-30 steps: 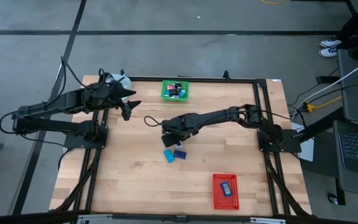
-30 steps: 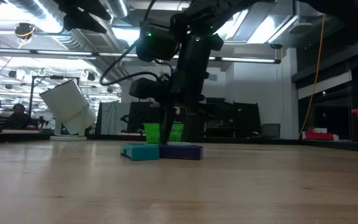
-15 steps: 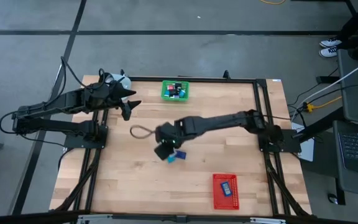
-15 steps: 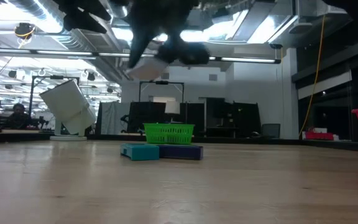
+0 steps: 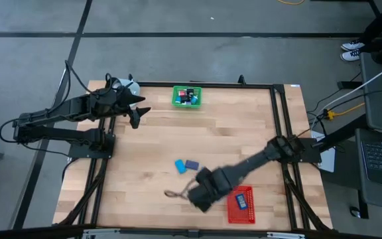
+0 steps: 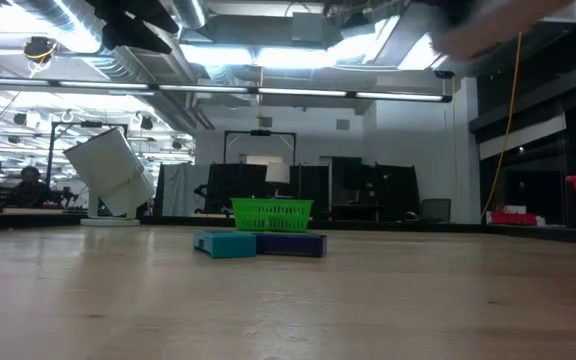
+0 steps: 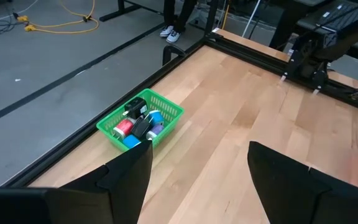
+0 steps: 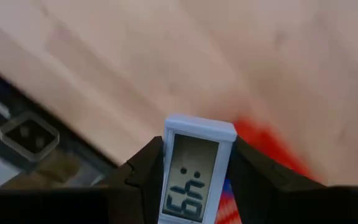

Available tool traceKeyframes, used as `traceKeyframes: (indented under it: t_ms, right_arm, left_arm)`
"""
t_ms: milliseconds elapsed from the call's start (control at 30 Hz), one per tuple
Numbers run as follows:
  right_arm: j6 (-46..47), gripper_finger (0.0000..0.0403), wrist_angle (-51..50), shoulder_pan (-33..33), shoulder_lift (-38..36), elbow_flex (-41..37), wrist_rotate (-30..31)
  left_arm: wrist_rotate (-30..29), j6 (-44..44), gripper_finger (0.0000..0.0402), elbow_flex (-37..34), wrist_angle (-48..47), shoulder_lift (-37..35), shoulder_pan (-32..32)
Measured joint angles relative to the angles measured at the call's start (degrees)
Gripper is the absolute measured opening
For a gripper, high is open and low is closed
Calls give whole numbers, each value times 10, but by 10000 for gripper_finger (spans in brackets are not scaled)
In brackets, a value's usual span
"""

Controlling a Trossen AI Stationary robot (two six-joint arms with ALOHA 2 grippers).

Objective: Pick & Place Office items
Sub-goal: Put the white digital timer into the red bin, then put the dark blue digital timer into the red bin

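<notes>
My right gripper (image 5: 201,192) hovers over the near part of the table, just left of the red mesh tray (image 5: 231,211), and is shut on a small white piece with a digit display (image 8: 195,174). Two blue office items (image 5: 186,165) lie flat on the wood mid-table; in the low view they show as a teal block (image 6: 225,243) and a dark blue block (image 6: 291,243). Several more small pieces sit in the green tray (image 5: 187,97). One blue piece (image 5: 242,199) lies in the red tray. My left gripper (image 7: 197,186) waits open at the far left. My right gripper holds the white display piece by its two long side edges (image 8: 166,180), pinched between the two dark fingers (image 8: 143,177). The display faces the wrist camera. The piece is lifted clear of the table. A thin dark loop (image 5: 173,194) trails beside the gripper.
A tilted white container (image 5: 128,86) stands at the far left corner, behind my left arm. Black frame rails run along the table's edges (image 5: 280,113). Bare wood lies between the blue pieces and the green tray.
My right gripper has risen from just above the two blue pieces and swung fast toward the near edge and right, ending beside the red tray, still shut on the white display piece. The two blue pieces have stayed where they were.
</notes>
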Motion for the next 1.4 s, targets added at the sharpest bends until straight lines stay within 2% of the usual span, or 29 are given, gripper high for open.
traceKeyframes:
  t_ms: [300,533,700,933,1133,1233,1400]
  right_arm:
    - [231,147,-10,101,0,-30,-24]
    - [339,148,24,154,0,-120,-69]
    - [345,157,46,158,0,-154,-86]
    - [315,216,-2,142,0,-156,-57]
    - [286,224,-5,128,-1,-156,-50]
    - [286,224,9,114,-24,-157,24]
    - [265,225,59,61,-105,-156,241]
  left_arm:
    - [8,-12,258,0,0,0,0]
    - [15,-15,258,0,0,0,0]
    - [15,-17,258,0,7,0,0]
    - [33,-26,258,0,7,0,0]
    - [34,-31,258,0,7,0,0]
    - [34,-35,258,0,7,0,-1]
    - [40,-41,258,0,9,0,-1]
